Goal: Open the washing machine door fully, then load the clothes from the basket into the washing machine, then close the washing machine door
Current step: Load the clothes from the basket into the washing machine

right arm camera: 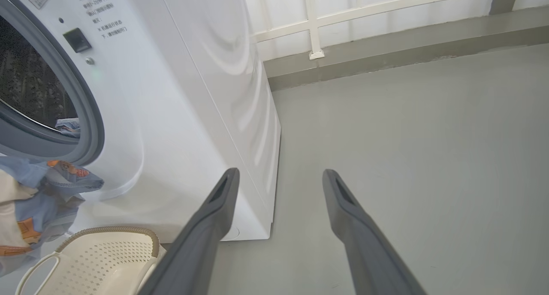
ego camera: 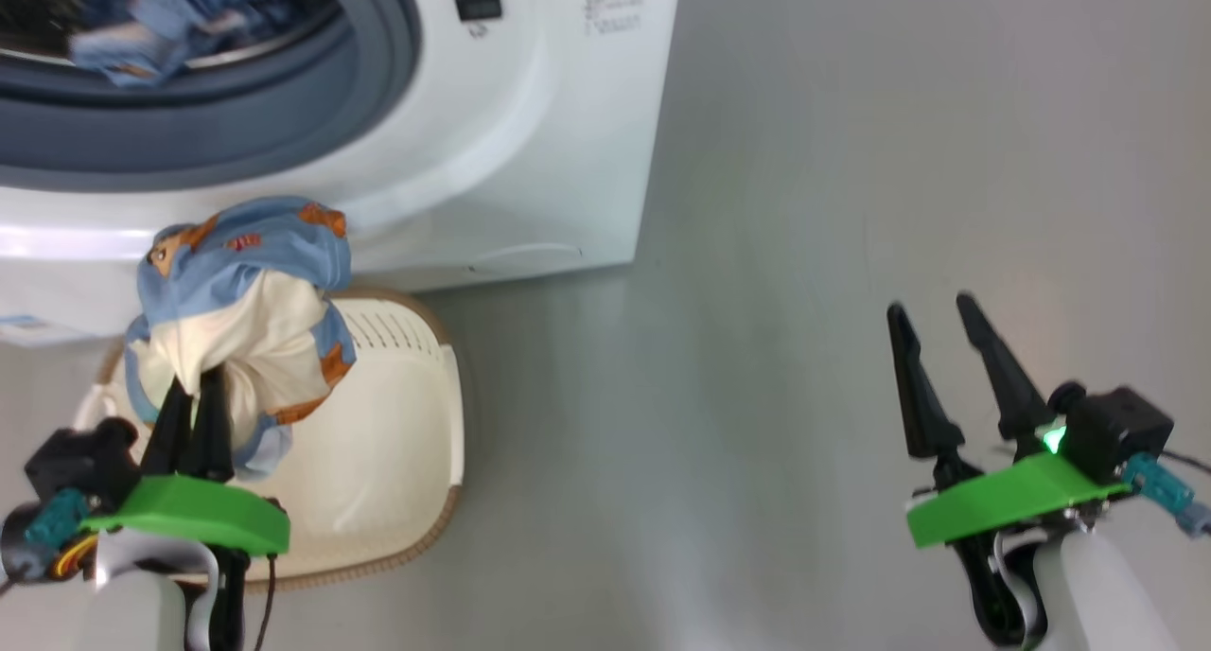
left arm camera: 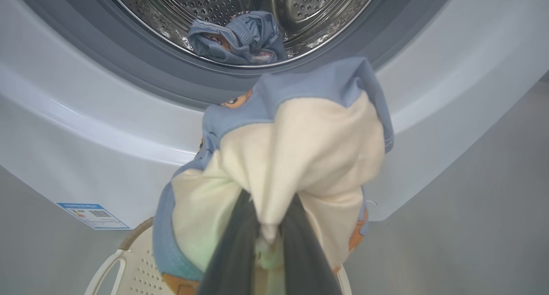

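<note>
Grey floor (ego camera: pixel 804 254) runs out to the robot's right, where it meets a low kerb under a white railing (right arm camera: pixel 313 25). On the floor's left part stands the washing machine (ego camera: pixel 530 140), its round opening uncovered, with the grey-blue gasket (left arm camera: pixel 128 59) ringing the steel drum (left arm camera: pixel 309 12). A crumpled blue garment (left arm camera: pixel 240 37) lies on the drum's bottom, close to the front lip. The basket (ego camera: pixel 416 414) sits on the floor just before the machine's lower front, near the blue label (left arm camera: pixel 92 215). The left gripper (ego camera: pixel 196 395) has its two dark fingers pinched together on the cream part of the bundle of clothes (ego camera: pixel 255 291). The bundle hangs lifted above the basket's far edge, in front of the machine's white face and below the opening, with the blue printed cloth draped over its top. The right gripper (ego camera: pixel 930 304) hovers over bare floor well to the right of the machine, fingers spread wide with nothing between them.
</note>
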Controlling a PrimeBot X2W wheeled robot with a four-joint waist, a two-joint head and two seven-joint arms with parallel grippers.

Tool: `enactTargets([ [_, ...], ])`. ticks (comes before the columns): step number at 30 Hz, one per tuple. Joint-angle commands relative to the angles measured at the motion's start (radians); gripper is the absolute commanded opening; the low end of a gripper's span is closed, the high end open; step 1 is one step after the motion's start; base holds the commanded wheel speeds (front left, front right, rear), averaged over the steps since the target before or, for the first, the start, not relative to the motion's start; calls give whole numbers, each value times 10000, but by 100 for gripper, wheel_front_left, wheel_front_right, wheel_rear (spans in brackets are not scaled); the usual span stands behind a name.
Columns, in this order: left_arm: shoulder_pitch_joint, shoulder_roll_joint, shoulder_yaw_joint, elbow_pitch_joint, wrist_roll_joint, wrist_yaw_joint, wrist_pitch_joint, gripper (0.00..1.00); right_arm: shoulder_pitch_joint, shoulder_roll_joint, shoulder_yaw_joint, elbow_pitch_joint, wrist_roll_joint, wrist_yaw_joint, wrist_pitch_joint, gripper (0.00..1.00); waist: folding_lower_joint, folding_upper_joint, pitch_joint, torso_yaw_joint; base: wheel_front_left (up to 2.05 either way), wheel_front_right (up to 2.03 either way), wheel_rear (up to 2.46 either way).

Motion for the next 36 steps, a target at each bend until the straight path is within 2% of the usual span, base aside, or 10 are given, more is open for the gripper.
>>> enactTargets([
  [1, 335, 138, 492, -523, 195, -87, -104, 0, 400, -49, 210, -138, 112, 100, -48, 100, 0, -1, -782, 276, 0, 0, 0],
  [9, 937, -212, 886, -1552, 645, -259, -104, 0, 807, -60, 30, -114, 144, 100, -48, 100, 0, -1, -1548, 477, 0, 0, 0],
  [18, 1795, -400, 1200, -2251, 1074, -364, -105, 0, 1257, 21, -79, -155, 78, 100, -48, 100, 0, -1, -2593, 402, 0, 0, 0],
  [28, 2993, -543, 1565, -2723, 1165, -385, -105, 0, 1858, 111, -209, -189, 87, 100, -48, 100, 0, -1, -3630, 218, 0, 0, 0],
  [36, 3508, -611, 1637, -2847, 1121, -348, -105, 0, 2227, -1, -312, -265, -12, 100, -48, 100, 0, -1, -3958, 183, 0, 0, 0],
])
